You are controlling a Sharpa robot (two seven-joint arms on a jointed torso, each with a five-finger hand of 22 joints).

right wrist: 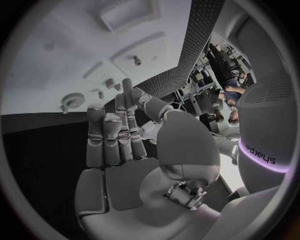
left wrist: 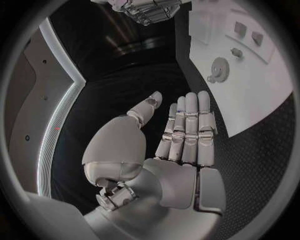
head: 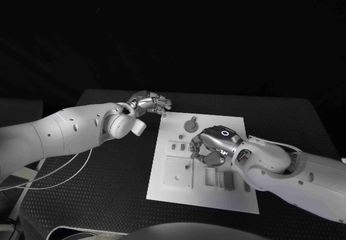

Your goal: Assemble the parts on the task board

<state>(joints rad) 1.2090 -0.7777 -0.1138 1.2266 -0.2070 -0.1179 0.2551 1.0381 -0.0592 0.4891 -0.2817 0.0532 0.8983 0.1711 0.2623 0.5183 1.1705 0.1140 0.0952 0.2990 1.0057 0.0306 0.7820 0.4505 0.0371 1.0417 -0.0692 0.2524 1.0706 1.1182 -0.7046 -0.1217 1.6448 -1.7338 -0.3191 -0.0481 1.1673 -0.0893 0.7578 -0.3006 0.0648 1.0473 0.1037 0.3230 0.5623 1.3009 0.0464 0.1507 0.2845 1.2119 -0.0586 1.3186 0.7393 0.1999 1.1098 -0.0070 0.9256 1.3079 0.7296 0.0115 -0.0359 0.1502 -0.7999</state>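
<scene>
The white task board [head: 189, 196] lies in the middle of the black table. A grey gear-shaped part [head: 191, 125] rests near its far edge, and several small grey parts [head: 226, 181] sit in slots lower down. My right hand [head: 211, 146] hovers over the board's middle with its fingers bent down, and a small part is held between them. My left hand [head: 151, 104] hangs just off the board's far left corner, fingers straight and apart, holding nothing. The left wrist view shows that hand [left wrist: 184, 135], the board [left wrist: 262, 95] and the gear [left wrist: 219, 67]. The right wrist view shows my right hand [right wrist: 115, 142] over the board [right wrist: 62, 50] and gear [right wrist: 74, 100].
A white cable [head: 65, 172] loops over the table's left side beneath my left arm. Dark table surface [head: 115, 175] surrounds the board on all sides. In the left wrist view my right hand [left wrist: 147, 10] is above the board's edge.
</scene>
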